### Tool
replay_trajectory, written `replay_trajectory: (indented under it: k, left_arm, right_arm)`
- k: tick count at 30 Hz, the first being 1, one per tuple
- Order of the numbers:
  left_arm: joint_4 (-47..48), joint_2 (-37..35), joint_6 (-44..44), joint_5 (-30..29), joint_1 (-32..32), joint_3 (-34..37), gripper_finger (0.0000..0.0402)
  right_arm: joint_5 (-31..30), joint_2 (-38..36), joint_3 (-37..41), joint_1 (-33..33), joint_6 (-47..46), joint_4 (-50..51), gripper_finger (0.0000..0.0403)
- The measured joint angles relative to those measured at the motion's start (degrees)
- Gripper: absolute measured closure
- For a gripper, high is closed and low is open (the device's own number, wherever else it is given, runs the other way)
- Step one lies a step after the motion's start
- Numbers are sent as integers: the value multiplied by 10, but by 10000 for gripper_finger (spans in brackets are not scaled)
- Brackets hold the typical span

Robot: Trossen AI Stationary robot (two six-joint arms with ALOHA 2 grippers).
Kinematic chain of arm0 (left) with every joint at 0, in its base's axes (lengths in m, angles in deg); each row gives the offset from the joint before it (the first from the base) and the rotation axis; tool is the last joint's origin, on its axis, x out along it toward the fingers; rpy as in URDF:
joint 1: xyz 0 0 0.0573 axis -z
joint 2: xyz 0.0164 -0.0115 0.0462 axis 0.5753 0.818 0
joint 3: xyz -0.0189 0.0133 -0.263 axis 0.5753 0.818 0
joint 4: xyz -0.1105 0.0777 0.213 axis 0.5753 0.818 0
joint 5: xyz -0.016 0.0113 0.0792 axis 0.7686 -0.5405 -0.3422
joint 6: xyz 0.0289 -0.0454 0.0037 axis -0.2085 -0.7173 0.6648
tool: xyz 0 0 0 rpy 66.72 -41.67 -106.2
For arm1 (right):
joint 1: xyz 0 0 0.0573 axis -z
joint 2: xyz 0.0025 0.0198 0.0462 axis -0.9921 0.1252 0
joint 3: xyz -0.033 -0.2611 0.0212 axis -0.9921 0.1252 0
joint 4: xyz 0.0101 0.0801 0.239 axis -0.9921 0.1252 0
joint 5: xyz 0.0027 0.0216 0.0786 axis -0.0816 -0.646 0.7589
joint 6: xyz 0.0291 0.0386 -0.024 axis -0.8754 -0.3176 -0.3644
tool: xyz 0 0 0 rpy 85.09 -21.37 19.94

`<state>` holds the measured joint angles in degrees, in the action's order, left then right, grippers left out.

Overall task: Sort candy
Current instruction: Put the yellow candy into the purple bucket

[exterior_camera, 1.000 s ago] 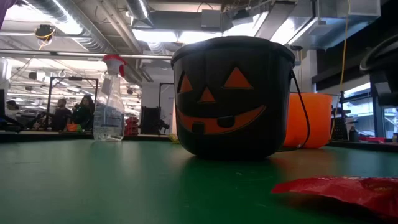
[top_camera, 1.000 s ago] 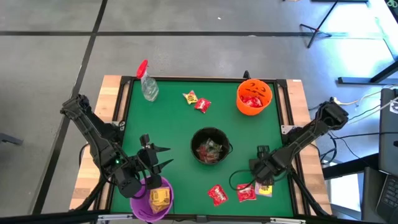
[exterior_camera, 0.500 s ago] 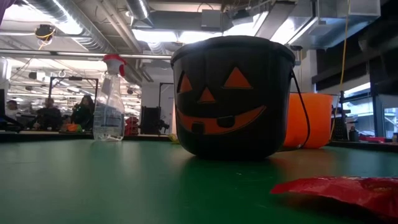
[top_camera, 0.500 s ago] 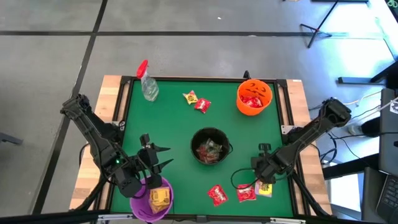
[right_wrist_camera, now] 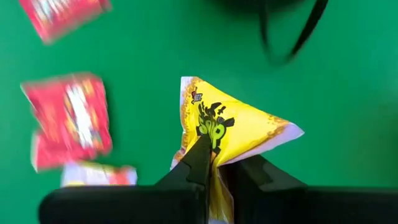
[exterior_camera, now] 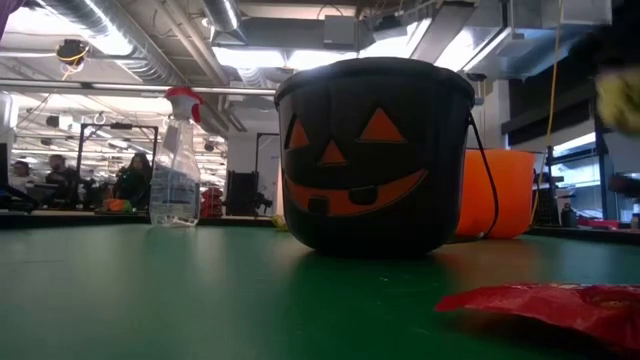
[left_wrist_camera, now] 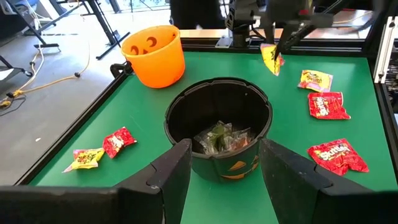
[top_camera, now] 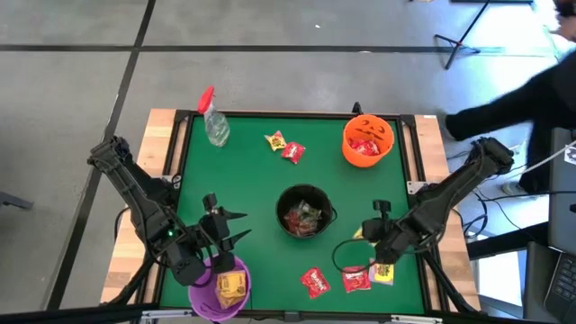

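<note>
The right gripper (right_wrist_camera: 214, 163) pinches a yellow candy packet (right_wrist_camera: 233, 127) by its lower edge, lifted clear for sorting; red packets (right_wrist_camera: 69, 118) lie just beneath. The left gripper (left_wrist_camera: 221, 163) waits open, facing the black bucket (left_wrist_camera: 217, 121).

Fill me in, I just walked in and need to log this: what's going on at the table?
The robot is sorting candy. Its right claw is shut on a yellow candy packet, held above the green table beside the black pumpkin bucket. The left claw waits open near the purple bowl. More packets lie loose on the table, and red ones sit in the orange bucket.
</note>
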<state>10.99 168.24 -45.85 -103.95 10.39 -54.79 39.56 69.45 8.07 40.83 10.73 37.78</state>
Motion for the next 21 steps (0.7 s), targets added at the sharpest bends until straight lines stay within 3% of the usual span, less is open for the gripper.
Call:
replay_trajectory:
  k: [8, 13, 17, 21]
  left_arm:
    - [-42, 0, 4, 0, -17, 0, 223]
    - [-85, 1, 35, 0, -30, 0, 223]
    - [-159, 16, 101, 2, -45, 0, 223]
    - [-251, 39, 185, 39, -64, 0, 223]
  right_arm:
    - [-156, 0, -122, 0, 82, -24, 370]
    - [-253, 0, -159, 3, 181, -116, 370]
    - [-255, 0, -160, 28, 280, -234, 370]
    - [-223, 8, -160, 70, 344, -315, 370]
